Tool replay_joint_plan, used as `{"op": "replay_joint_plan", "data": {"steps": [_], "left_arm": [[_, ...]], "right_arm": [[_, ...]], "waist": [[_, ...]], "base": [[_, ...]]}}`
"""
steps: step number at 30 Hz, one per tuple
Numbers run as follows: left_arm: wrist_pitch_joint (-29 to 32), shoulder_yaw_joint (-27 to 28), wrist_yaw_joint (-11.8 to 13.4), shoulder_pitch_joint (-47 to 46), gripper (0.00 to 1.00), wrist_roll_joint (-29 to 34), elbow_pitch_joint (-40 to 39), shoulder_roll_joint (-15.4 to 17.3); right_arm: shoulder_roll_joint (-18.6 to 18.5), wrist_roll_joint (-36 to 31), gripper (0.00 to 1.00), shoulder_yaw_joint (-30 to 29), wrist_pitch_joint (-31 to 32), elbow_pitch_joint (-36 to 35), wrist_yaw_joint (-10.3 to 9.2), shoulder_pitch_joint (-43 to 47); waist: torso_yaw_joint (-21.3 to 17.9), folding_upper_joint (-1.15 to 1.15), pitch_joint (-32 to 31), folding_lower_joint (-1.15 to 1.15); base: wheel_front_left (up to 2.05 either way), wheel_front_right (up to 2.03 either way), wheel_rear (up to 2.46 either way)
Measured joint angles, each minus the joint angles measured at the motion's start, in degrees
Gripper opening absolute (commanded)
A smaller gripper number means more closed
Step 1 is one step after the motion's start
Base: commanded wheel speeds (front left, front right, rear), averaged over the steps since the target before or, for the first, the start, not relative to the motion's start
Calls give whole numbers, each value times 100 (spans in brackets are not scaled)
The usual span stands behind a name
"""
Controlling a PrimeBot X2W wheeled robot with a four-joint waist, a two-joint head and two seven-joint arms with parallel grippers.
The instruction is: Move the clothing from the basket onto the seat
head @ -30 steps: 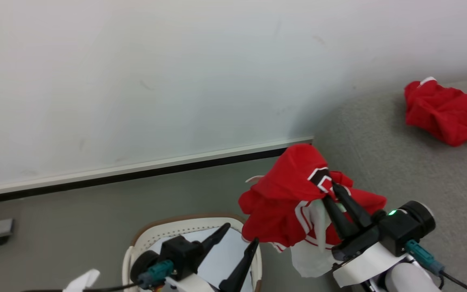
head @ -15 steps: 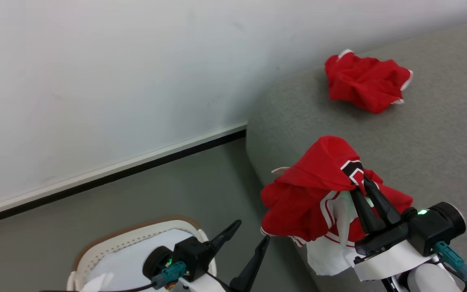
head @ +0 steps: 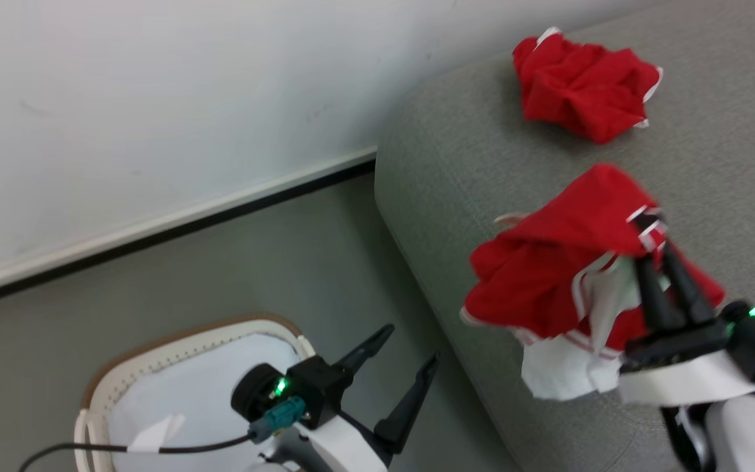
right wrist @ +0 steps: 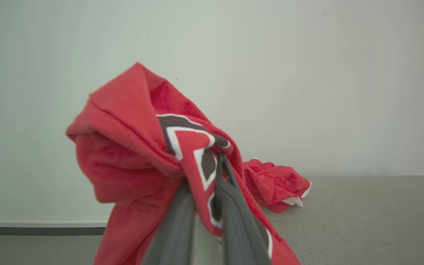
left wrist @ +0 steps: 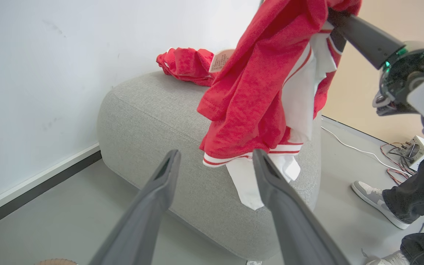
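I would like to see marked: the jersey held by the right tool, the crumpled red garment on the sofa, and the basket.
held jersey (head: 535, 275): head view, its red folds.
crumpled red garment (head: 580, 85): head view, middle of the heap.
basket (head: 181, 342): head view, its far rim.

Readable text: none; no word, brand or whole digit can be made out.
Numeral on jersey (right wrist: 123, 154): black numeral strokes (right wrist: 186, 124) edged in white, on red cloth at the centre of the right wrist view. The print is folded and creased where the right gripper (right wrist: 203, 169) pinches it, so which digit it is cannot be told.
Same numeral, head view: a small black-and-white patch (head: 646, 221) at the right of the frame, blurred and unreadable.
Sewn-in label (left wrist: 220, 60): a pale tag on the jersey, upper middle of the left wrist view. It carries faint lines of print, too small to read.
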Motion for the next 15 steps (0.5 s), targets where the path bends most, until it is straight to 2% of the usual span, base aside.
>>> {"op": "replay_joint_plan", "data": {"steps": [8, 10, 15], "left_arm": [[79, 58, -148, -645, 100, 165, -123, 154], [60, 114, -167, -805, 100, 179, -143, 172], [-35, 168, -266, -1134, 100, 242, -204, 224]], "right_arm": [[137, -299, 0, -1294, 0, -274, 1, -1311], [21, -326, 0, -1664, -1, -193, 0, -1866], [-659, -554, 0, -2697, 48, 504, 0, -3398]], "waist": [[290, 0, 946, 1], [393, 0, 1228, 1], [691, 0, 1894, 2]], "base": [[0, 0, 0], [0, 0, 0], [0, 0, 0]]}}
